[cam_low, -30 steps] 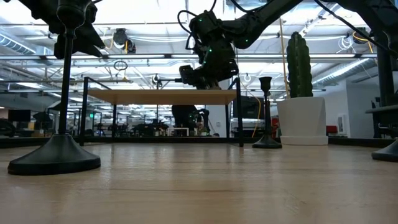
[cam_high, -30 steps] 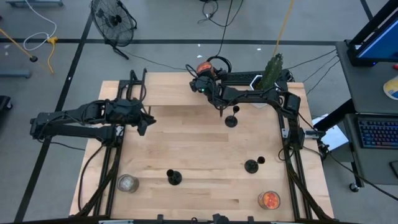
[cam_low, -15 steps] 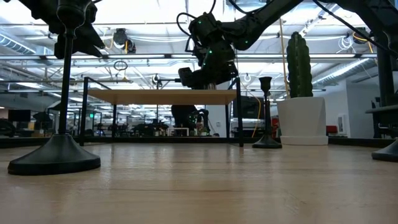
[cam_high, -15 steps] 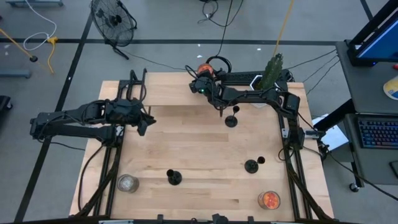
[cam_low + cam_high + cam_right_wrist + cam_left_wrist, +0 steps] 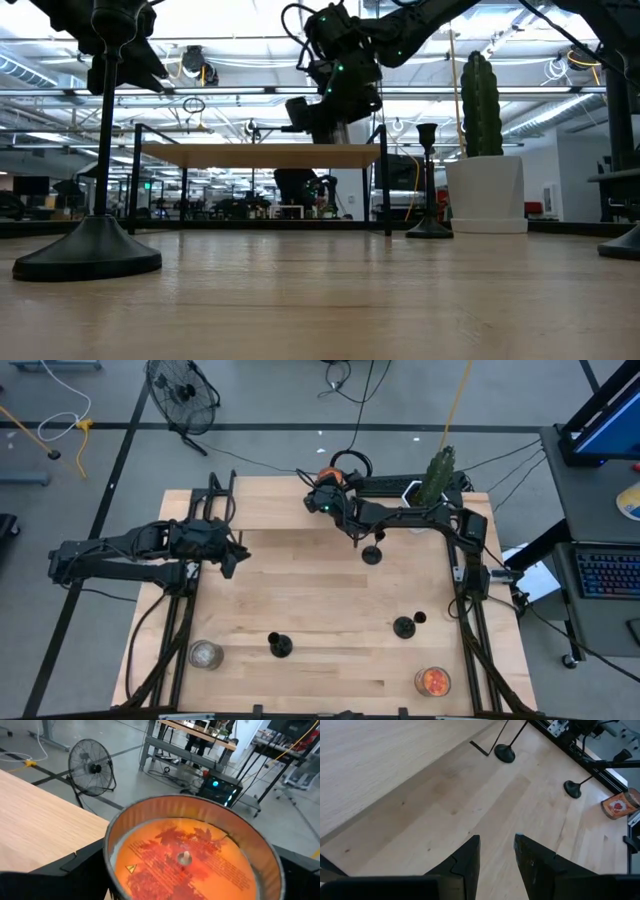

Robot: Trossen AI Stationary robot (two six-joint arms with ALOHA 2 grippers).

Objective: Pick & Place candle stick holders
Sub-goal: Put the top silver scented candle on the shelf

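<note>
Gripping a short orange-filled glass jar [image 5: 192,852] wide in my right gripper [image 5: 325,478] behind the nearest slim black candle stick holder [image 5: 371,554], I should steady it; my left gripper [image 5: 497,862], fingers apart and empty, waits well left of that holder.

I count three holders [image 5: 372,553] [image 5: 279,646] [image 5: 405,625], three jars [image 5: 206,655] [image 5: 433,681] [image 5: 192,855] and one cactus [image 5: 438,473].

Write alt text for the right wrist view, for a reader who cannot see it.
A glass jar with an orange candle printed with red leaves fills the frame, sitting between the right gripper's dark fingers. A strip of the light wooden table runs beside it. Beyond the table edge a round floor fan stands on the grey floor.
</note>
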